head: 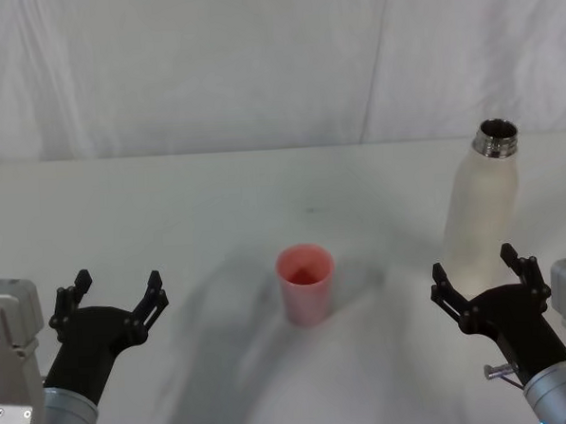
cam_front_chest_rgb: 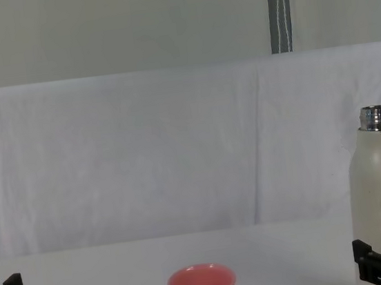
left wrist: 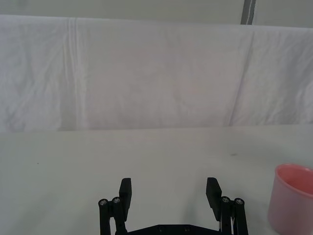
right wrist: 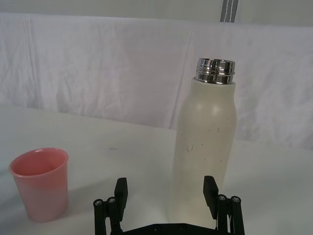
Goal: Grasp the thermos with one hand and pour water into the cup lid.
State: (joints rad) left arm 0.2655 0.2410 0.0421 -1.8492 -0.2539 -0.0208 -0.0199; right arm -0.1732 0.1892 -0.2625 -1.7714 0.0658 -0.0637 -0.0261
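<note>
The thermos [head: 482, 206] is a tall cream-white bottle with an uncapped steel neck, standing upright at the right of the white table. The cup lid [head: 306, 282], a small pink cup, stands upright near the table's middle. My right gripper [head: 473, 264] is open just in front of the thermos, not touching it. In the right wrist view the thermos [right wrist: 208, 147] rises just beyond my open right gripper [right wrist: 166, 188], with the cup lid [right wrist: 41, 183] off to one side. My left gripper [head: 118, 282] is open and empty at the near left. No water is visible.
A white cloth backdrop [head: 256, 61] hangs behind the table's far edge [head: 213, 152]. A grey pole [cam_front_chest_rgb: 278, 6] stands behind the cloth. Bare tabletop lies between the cup lid and the thermos and around the left gripper.
</note>
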